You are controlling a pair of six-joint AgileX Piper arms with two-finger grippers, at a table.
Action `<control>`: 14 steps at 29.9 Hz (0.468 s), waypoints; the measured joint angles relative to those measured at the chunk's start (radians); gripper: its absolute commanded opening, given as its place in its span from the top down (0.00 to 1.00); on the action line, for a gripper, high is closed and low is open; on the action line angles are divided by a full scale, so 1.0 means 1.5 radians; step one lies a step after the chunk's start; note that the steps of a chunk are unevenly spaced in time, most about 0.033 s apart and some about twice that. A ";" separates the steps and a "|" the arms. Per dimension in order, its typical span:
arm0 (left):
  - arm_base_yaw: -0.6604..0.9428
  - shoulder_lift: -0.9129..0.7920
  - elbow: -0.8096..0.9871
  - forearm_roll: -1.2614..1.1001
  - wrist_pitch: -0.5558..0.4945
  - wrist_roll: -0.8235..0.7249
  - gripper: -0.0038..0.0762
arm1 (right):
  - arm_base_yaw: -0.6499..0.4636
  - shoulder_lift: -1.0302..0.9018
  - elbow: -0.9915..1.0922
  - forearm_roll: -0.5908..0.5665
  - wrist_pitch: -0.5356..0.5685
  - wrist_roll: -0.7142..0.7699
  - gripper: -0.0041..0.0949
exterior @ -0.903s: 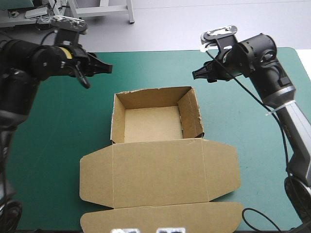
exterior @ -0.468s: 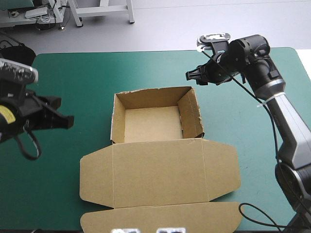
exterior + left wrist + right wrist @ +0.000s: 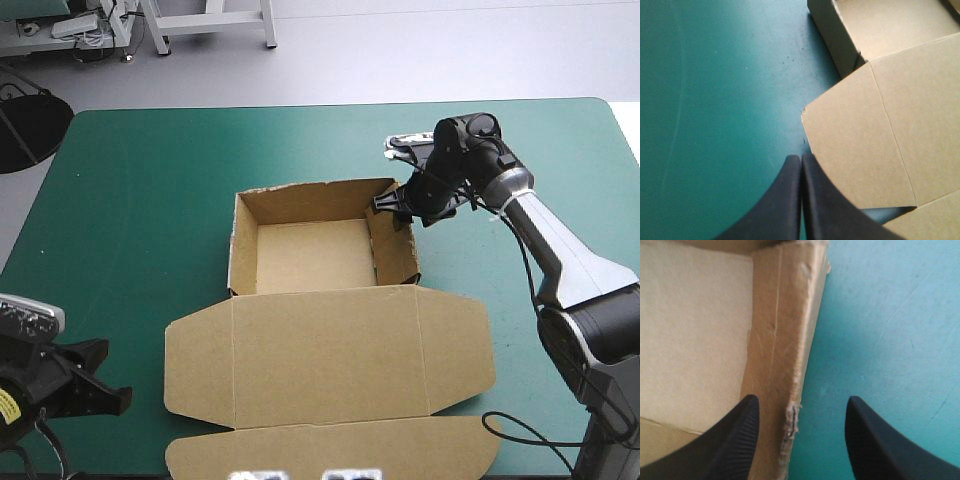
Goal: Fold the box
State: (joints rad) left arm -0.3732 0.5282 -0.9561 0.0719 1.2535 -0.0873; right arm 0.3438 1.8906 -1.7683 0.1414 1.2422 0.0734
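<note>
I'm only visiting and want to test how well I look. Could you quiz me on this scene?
1. True or false: the left gripper is shut, with nothing between its fingers.
2. The right gripper is open. Which part of the box does it stand over? A: the left-hand wall. B: the right-hand wall. C: the front flap.
3. Fill in: the lid lies ____ on the teal-green cover.

Key: 1 true; 2 B; 3 flat.
</note>
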 measured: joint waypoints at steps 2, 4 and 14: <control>0.000 -0.023 0.033 0.000 0.000 -0.010 0.96 | 0.000 0.002 0.029 0.004 -0.002 -0.017 0.47; 0.000 -0.037 0.065 -0.002 0.000 -0.017 0.96 | 0.000 0.003 0.048 0.008 -0.003 -0.030 0.47; 0.000 -0.043 0.178 -0.037 -0.041 -0.037 0.96 | 0.000 0.013 0.071 0.025 -0.031 -0.075 0.97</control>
State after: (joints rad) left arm -0.3732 0.4641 -0.6890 0.0160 1.1913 -0.1435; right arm 0.3438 1.9101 -1.6620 0.1787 1.1952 -0.0394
